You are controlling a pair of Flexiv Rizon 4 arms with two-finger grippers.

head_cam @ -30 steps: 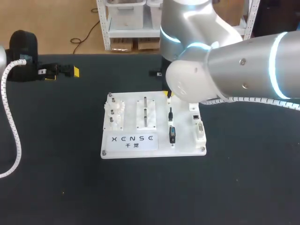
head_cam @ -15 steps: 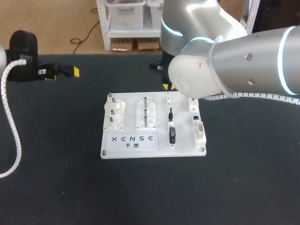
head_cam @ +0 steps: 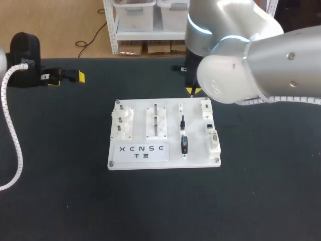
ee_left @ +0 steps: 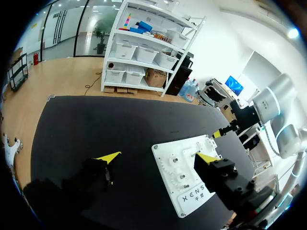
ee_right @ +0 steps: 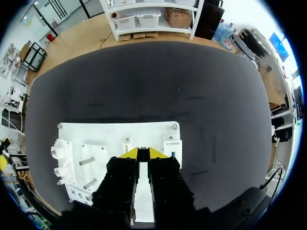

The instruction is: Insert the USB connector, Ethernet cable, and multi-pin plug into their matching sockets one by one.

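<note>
The white board (head_cam: 195,153) lies on the black bench (head_cam: 261,191). The multi-pin plug (head_cam: 184,144), short and black with a bluish patch, sits in the board's column right of middle, with a thin black plug (head_cam: 183,123) just beyond it. The right pincer (ee_right: 142,153) hangs over the board's far edge, tips drawn narrow. The left pincer (ee_left: 157,157) gapes wide, well apart from the board.

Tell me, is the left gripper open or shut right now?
Open. In the left wrist view the left gripper shows its two yellow tips far apart, with nothing held between them.
</note>
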